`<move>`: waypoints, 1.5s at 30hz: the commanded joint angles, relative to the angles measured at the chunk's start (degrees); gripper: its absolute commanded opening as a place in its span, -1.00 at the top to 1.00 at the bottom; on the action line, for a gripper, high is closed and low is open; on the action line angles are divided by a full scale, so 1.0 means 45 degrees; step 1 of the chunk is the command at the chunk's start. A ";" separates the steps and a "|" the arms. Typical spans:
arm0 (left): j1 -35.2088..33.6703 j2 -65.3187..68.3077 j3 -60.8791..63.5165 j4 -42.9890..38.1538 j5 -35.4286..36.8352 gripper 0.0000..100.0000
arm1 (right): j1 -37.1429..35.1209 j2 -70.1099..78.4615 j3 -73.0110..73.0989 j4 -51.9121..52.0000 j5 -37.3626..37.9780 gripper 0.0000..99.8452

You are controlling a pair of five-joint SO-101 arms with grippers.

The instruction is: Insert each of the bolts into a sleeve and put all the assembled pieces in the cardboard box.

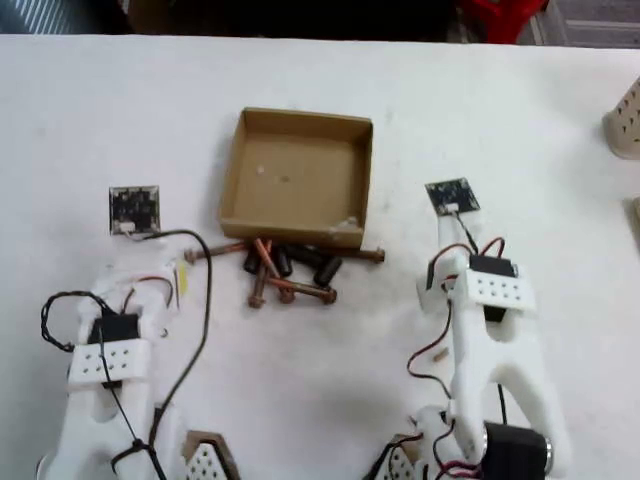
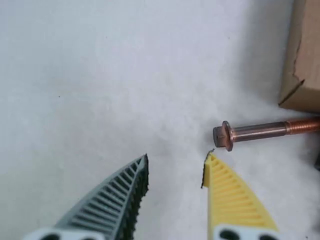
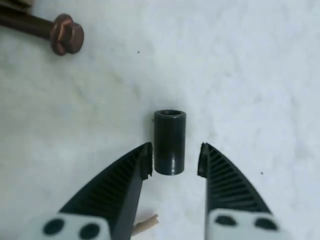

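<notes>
Black and stubby, one sleeve lies on the counter squarely between the spread fingers of the right hand, untouched on both sides, its bore pointing away from the wrist. That looks like a line-up for a pinch across its barrel. Farther out from those fingertips, off to one side, rests a flanged bolt head. The left hand is likewise spread and empty, and a copper bolt lies crosswise just past its yellow fingertip, likely the mate for that sleeve. Beyond the bolt stands a corner of the cardboard box. Between and ahead of the two hands, the loose heap of bolts and sleeves sits against the box's near wall, and nothing assembled shows inside. White and matte, the counter runs back to a dark room with something red.
</notes>
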 commanded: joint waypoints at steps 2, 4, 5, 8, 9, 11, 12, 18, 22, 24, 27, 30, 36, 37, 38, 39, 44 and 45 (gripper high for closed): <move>0.0166 0.0049 -0.0117 -0.0293 -0.0117 0.59 | -0.0068 0.1416 -0.1192 -0.0088 0.0977 0.72; 0.0166 0.0049 -0.0117 -0.0293 -0.0117 0.59 | -0.0068 0.2042 -0.1543 -0.0068 0.1250 0.72; 0.0166 0.0049 -0.0117 -0.0293 -0.0117 0.59 | -0.0068 0.2295 -0.1700 -0.0049 0.1328 0.72; 0.0166 0.0049 -0.0117 -0.0293 -0.0117 0.59 | -0.0127 0.2686 -0.2051 0.0361 0.1661 0.72; 0.0166 0.0049 -0.0117 -0.0293 -0.0137 0.59 | -0.0127 0.2764 -0.2090 0.0361 0.1719 0.73; 0.0166 0.0049 -0.0117 -0.0293 -0.0137 0.59 | -0.0147 0.2823 -0.2110 0.0283 0.1680 0.78; 0.0166 0.0049 -0.0117 -0.0293 -0.0137 0.59 | -0.0186 0.2842 -0.2110 0.0225 0.1680 0.81; 0.0166 0.0049 -0.0117 -0.0293 -0.0137 0.59 | -0.0576 0.2842 -0.2032 -0.0166 0.1661 0.88; 0.0166 0.0049 -0.0117 -0.0274 -0.0137 0.59 | -0.0537 0.2725 -0.2012 -0.0068 0.1661 0.89; 0.0166 0.0049 -0.0117 -0.0254 -0.0078 0.59 | -0.0576 0.2725 -0.2032 0.0068 0.1661 0.96; 0.0400 -0.0029 -0.0430 0.0508 -0.0059 0.59 | -0.0576 0.2725 -0.2090 0.0361 0.1661 0.95; 0.0889 0.0029 -0.1387 0.1817 0.0156 0.59 | -0.0576 0.2803 -0.2090 0.0361 0.1680 0.95; 0.2276 0.0068 -0.3419 0.3770 0.2129 0.59 | -0.0576 0.2823 -0.2090 0.0303 0.1739 0.95; 0.2510 0.0068 -0.3536 0.3868 0.2266 0.59 | -0.0576 0.2823 -0.2090 0.0303 0.1739 0.95; 0.2706 0.0068 -0.3595 0.3888 0.2520 0.59 | -0.0576 0.2823 -0.2090 0.0303 0.1739 0.95; 0.2901 0.0068 -0.3614 0.3888 0.2716 0.59 | -0.0576 0.2823 -0.2090 0.0303 0.1739 0.95; 0.3057 0.1534 -0.4142 0.3634 0.3380 0.59 | -0.0576 0.2823 -0.2071 0.0303 0.1739 0.95; 0.2921 0.2120 -0.4493 0.3653 0.3497 0.59 | -0.0576 0.2823 -0.2071 0.0303 0.1739 0.95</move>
